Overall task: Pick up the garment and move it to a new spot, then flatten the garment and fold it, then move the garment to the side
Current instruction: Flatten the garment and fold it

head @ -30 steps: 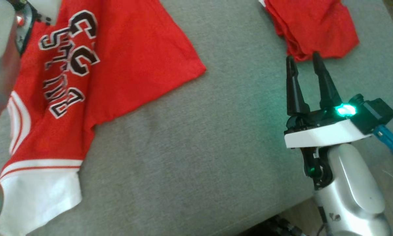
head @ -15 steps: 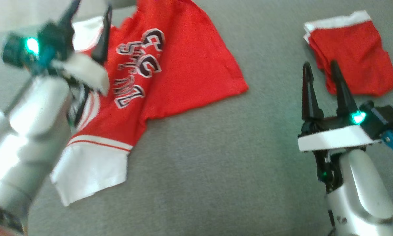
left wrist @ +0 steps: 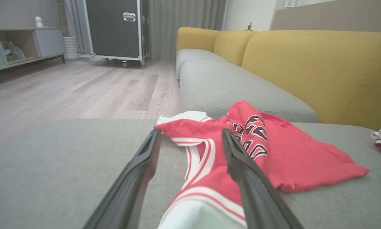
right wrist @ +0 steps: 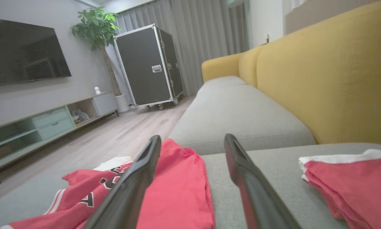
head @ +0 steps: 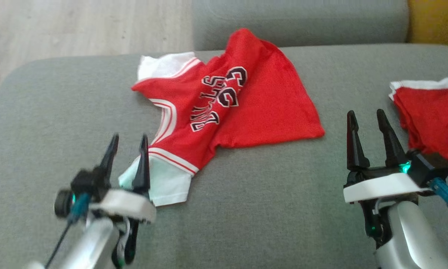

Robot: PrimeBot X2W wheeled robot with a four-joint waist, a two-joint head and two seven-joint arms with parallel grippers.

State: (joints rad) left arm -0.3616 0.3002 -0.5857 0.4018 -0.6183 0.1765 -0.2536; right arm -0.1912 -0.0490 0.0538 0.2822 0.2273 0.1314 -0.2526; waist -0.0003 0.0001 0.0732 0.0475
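While the left gripper (head: pixel 129 137) and right gripper (head: pixel 365 112) gape empty, a folded red pile (head: pixel 431 116) lies apart from the jersey (head: pixel 246 108).

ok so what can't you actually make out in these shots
- Left hand: blurred in the head view, so whether its tips touch the white edge of the jersey is unclear.
- Jersey lettering: partly lost in creases in the head view; in the left wrist view a dark finger covers some.
- Folded red garment: cut off by the right edge in the head view, so its full shape is unknown.
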